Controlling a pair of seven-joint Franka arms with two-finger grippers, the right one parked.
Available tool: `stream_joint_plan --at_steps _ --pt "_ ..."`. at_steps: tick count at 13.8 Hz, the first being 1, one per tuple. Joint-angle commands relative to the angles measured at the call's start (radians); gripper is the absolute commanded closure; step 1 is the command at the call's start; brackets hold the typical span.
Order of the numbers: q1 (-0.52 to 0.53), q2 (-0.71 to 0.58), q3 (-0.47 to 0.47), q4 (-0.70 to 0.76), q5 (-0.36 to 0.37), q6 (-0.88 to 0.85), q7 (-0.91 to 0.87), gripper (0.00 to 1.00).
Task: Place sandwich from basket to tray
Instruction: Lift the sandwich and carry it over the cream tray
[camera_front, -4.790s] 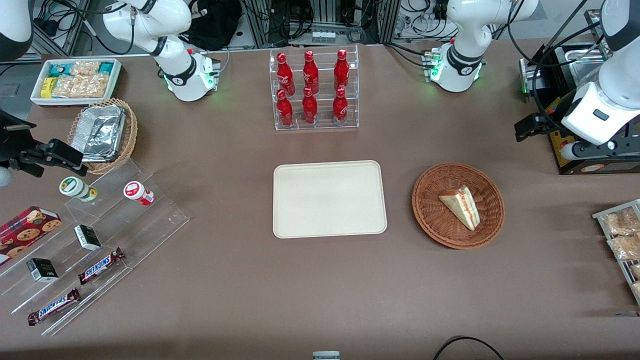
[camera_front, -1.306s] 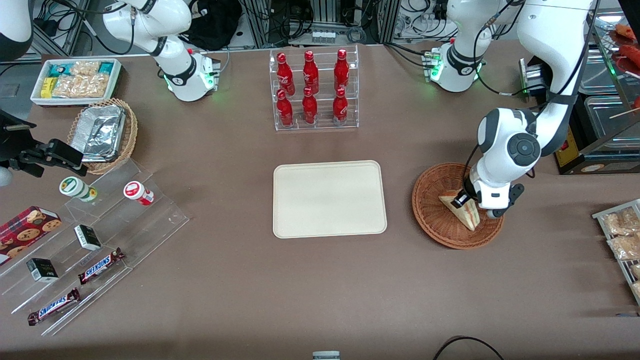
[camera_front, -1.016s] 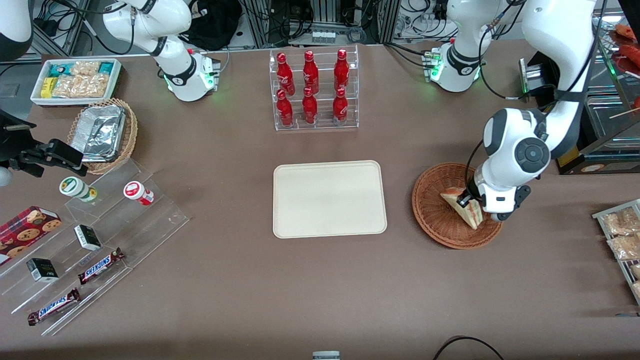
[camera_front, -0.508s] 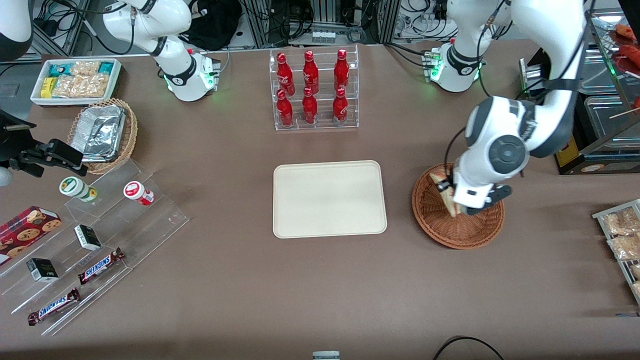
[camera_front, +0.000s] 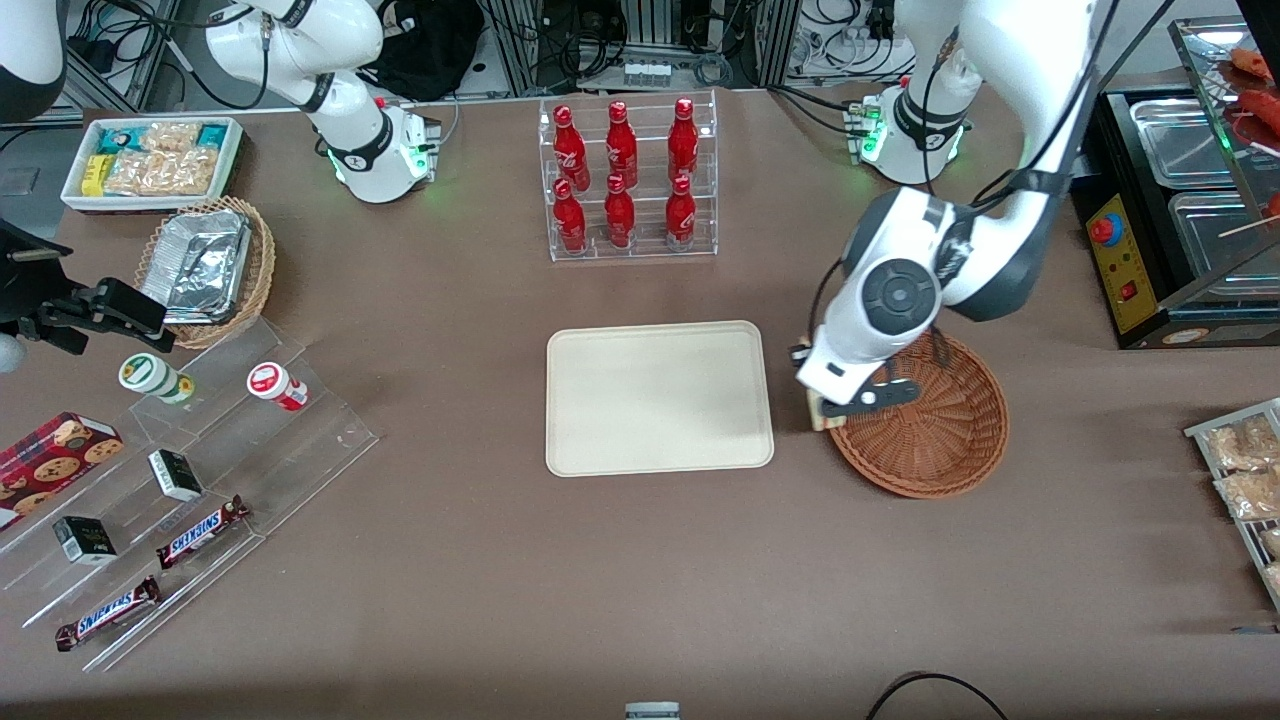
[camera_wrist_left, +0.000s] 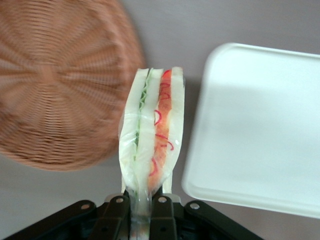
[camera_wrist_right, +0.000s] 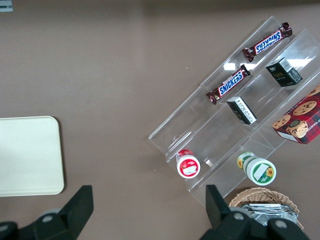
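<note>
Above brown tabletop (camera_front: 500, 600) — claw (camera_wrist_left: 141, 210) clamped on sandwich (camera_wrist_left: 152, 135); between basket (camera_front: 945, 440) and tray (camera_front: 655, 400)

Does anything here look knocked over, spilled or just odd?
Nothing is spilled or tipped. The one unusual sight: the sandwich hangs in the air, pinched by the gripper between the basket and the tray.

1. The gripper (camera_wrist_left: 141, 212) pinches the sandwich (camera_wrist_left: 152, 132) by its narrow end, both black fingers (camera_wrist_left: 118, 214) pressed against the wrapping.
2. The sandwich hangs above bare table, between the basket (camera_wrist_left: 57, 82) and the tray (camera_wrist_left: 260, 130).
3. Green filling faces the basket; red filling faces the tray.
</note>
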Motion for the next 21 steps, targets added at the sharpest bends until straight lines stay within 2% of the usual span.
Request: stream_joint_plan --at_steps 1,5,9,12,15,21 --pt "-0.064 0.096 0.007 0.117 -0.037 0.026 -0.027 0.94" --pt "-0.153 0.201 0.007 0.188 -0.037 0.127 -0.122 0.94" --pt "-0.250 0.323 0.010 0.318 -0.026 0.127 -0.251 0.95" --pt "-0.290 0.362 0.014 0.378 -0.002 0.119 -0.325 0.95" --pt "-0.310 0.391 0.012 0.401 0.116 0.121 -0.435 0.95" --pt "-0.307 0.393 0.009 0.395 0.115 0.133 -0.406 0.94"
